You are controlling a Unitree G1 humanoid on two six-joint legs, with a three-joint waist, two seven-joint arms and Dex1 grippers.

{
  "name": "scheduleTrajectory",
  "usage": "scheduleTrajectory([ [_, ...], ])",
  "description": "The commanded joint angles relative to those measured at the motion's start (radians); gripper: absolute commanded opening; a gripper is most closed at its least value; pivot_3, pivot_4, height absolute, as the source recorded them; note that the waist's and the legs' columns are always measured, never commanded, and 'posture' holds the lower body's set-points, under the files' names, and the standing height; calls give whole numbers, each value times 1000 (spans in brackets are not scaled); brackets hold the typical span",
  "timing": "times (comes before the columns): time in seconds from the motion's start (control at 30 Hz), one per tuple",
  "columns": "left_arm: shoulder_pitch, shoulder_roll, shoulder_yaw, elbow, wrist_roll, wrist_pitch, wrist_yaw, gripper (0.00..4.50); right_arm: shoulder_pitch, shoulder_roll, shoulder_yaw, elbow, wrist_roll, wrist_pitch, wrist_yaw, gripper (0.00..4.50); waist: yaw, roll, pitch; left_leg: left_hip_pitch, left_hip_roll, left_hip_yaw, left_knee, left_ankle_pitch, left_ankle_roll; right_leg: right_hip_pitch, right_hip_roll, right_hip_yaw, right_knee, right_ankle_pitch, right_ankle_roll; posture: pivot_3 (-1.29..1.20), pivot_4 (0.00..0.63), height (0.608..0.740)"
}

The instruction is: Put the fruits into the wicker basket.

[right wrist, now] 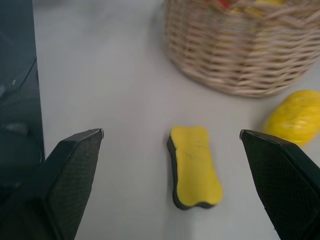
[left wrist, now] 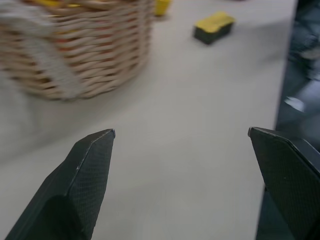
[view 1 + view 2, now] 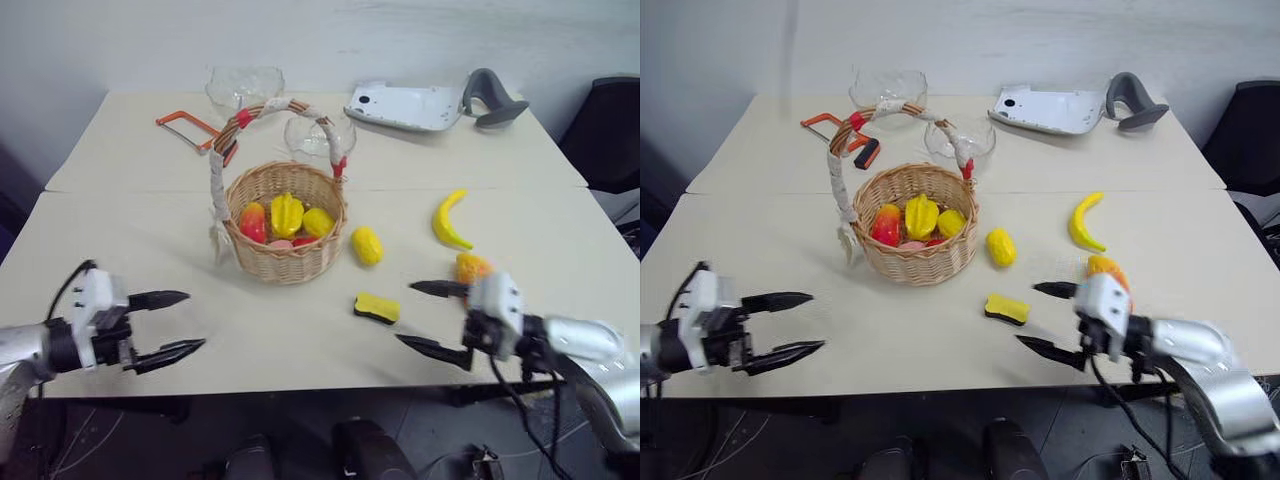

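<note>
Both arms reach well above the table edge, jaws wide and empty.
The right gripper (image 3: pixel 432 318) aims at the sponge (image 1: pixel 194 165); left gripper (image 3: pixel 172 323) faces the wicker basket (image 3: pixel 285 262) across the beige table (image 3: pixel 300 330).

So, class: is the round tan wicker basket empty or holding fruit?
Holding fruit: the wicker basket stands upright with several yellow and red toy fruits inside.

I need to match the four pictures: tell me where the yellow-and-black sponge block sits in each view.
Left eye: sponge block, low centre, right of the wicker basket.
Right eye, low centre.
Left wrist, upper right.
Right wrist, centre.
Shared landmark: the wicker basket.
</note>
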State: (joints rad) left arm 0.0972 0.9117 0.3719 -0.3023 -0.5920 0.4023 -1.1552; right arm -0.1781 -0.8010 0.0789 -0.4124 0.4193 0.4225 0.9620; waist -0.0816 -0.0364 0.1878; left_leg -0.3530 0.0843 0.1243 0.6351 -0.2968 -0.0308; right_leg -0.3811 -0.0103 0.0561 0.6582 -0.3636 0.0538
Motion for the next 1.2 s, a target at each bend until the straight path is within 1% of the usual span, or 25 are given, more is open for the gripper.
scheduleTrajectory([
  [0.03, -90, 2, -74, 5, 11, -12, -13, 4500, -114, 48, 124, 51, -78, 117, -50, 4480, 7, 0, 0, -2, 0, 0, 0, 0, 0, -2, 0, 0, 0, 0, 0, 0, 150, 740],
  [0.1, -127, -2, -119, -4, 18, -10, -18, 4500, -170, 98, 172, 117, -139, 108, -86, 4480, 8, 0, -1, -8, 0, 0, 1, 1, -2, -8, 1, 0, 1, 0, 0, 0, 150, 740],
  [0.17, -152, -11, -142, -11, 18, -9, -10, 4500, -206, 131, 202, 195, -199, 82, -116, 4480, 7, 1, 0, -20, 1, 0, 9, 4, -5, -18, 2, 1, 5, 0, 1, 0, 150, 740],
  [0.2, -159, -16, -148, -11, 19, -10, -5, 4500, -216, 138, 214, 227, -219, 80, -120, 4480, 6, 1, 0, -21, 1, 1, 12, 3, -5, -19, 2, 0, 6, -1, 1, 0, 150, 740],
  [0.23, -162, -18, -151, -12, 19, -10, 0, 4500, -221, 139, 223, 247, -232, 77, -114, 4308, 5, 1, 0, -23, 1, 1, 12, 2, -4, -20, 2, 1, 6, -1, 1, 0, 150, 740],
  [0.33, -154, -24, -160, -21, 21, -14, 3, 4500, -198, 125, 223, 252, -185, 103, -35, 3604, 2, 0, 0, -23, 1, 3, 13, 2, -3, -21, 1, 2, 5, -1, 2, 0, 150, 740],
  [0.43, -147, -27, -160, -23, 22, -20, -3, 4500, -148, 106, 172, 204, -147, 106, -11, 2533, 2, 0, 0, -20, 1, 2, 14, 2, -2, -17, 1, 2, 6, -1, 2, 0, 150, 740],
  [0.47, -148, -29, -161, -23, 20, -22, -4, 4500, -113, 95, 134, 172, -115, 90, 10, 2262, 6, 0, 0, -19, 1, 2, 14, 2, -2, -15, 1, 1, 6, -1, 2, 0, 150, 740],
  [0.53, -159, -37, -168, -26, 13, -22, -3, 4500, -38, 91, 35, 101, -26, 46, 47, 1514, 16, 0, 0, -17, 1, 0, 14, 1, -1, -13, 1, 0, 5, -1, 2, 0, 150, 740],
  [0.57, -171, -48, -171, -31, -4, -10, 4, 4500, -7, 114, -45, 54, 43, 66, 20, 1345, 21, 0, 0, -17, 1, 0, 14, 1, -1, -13, 1, 0, 5, -1, 2, 0, 150, 740],
  [0.6, -186, -61, -169, -42, -41, 25, 19, 4500, 15, 141, -131, 7, 123, 115, -32, 1272, 23, 1, 0, -17, 1, 0, 14, 1, -1, -13, 2, 0, 5, -1, 2, 0, 150, 740],
  [0.63, -210, -84, -163, -54, -89, 66, 47, 4500, 38, 160, -223, -48, 240, 160, -72, 1272, 26, 1, 0, -18, 1, 0, 14, 1, -1, -13, 1, 1, 6, 0, 3, 0, 150, 740],
  [0.7, -247, -119, -159, -78, -152, 120, 85, 4500, 80, 168, -378, -131, 416, 242, -146, 1272, 27, 2, 0, -18, 0, 0, 15, 1, -1, -13, 1, 1, 7, 0, 4, 0, 150, 740],
  [0.77, -265, -143, -164, -104, -181, 148, 112, 4500, 132, 129, -531, -164, 519, 304, -198, 1272, 27, 1, 0, -17, 0, -1, 15, 1, 0, -11, 1, 1, 7, 1, 6, 0, 150, 740],
  [0.8, -267, -151, -170, -117, -187, 156, 121, 4500, 161, 97, -620, -147, 532, 318, -205, 1272, 27, 1, 0, -17, 0, -2, 15, 1, 0, -10, 1, 1, 6, 1, 6, 0, 150, 740],
  [0.83, -271, -158, -180, -127, -188, 161, 128, 4500, 183, 62, -713, -85, 498, 297, -204, 1272, 29, 1, 0, -17, 0, -2, 14, 1, 0, -10, 1, 1, 5, 2, 6, 0, 150, 740],
  [0.87, -273, -163, -187, -134, -188, 165, 132, 4500, 198, 38, -772, -40, 475, 279, -205, 1272, 29, 1, 0, -17, -1, -2, 14, 1, 0, -10, 1, 1, 5, 2, 6, 0, 150, 740],
  [0.9, -281, -169, -197, -138, -188, 167, 136, 4500, 203, 16, -817, 25, 435, 248, -213, 1272, 29, 1, 0, -17, -2, -2, 15, 1, 0, -10, 1, 2, 4, 2, 7, 0, 150, 740],
  [0.97, -316, -182, -224, -131, -180, 166, 137, 4500, 165, -9, -858, 216, 306, 136, -293, 1272, 27, 1, 0, -17, -3, -1, 15, 2, 1, -10, 1, 3, 4, 2, 8, 0, 150, 740],
  [1.03, -350, -193, -241, -118, -171, 162, 138, 4500, 128, -35, -858, 390, 205, 56, -346, 1272, 25, 1, 0, -17, -4, 0, 16, 3, 2, -9, 1, 4, 3, 3, 9, 0, 150, 740],
  [1.07, -369, -198, -246, -109, -172, 163, 138, 4500, 103, -47, -840, 502, 152, 21, -381, 1272, 24, 1, 0, -17, -4, 0, 16, 3, 2, -9, 1, 4, 3, 4, 9, 0, 150, 740],
  [1.13, -391, -203, -250, -95, -173, 163, 135, 4500, 58, -56, -805, 665, 70, -55, -430, 1272, 21, 1, 0, -16, -4, 1, 16, 4, 1, -10, 2, 6, 4, 4, 9, 0, 150, 740],
  [1.2, -407, -202, -258, -80, -158, 148, 122, 4500, 21, -49, -744, 790, -2, -122, -448, 1272, 17, 3, 0, -16, -4, 2, 15, 5, 0, -11, 3, 6, 4, 4, 9, 0, 150, 740],
])
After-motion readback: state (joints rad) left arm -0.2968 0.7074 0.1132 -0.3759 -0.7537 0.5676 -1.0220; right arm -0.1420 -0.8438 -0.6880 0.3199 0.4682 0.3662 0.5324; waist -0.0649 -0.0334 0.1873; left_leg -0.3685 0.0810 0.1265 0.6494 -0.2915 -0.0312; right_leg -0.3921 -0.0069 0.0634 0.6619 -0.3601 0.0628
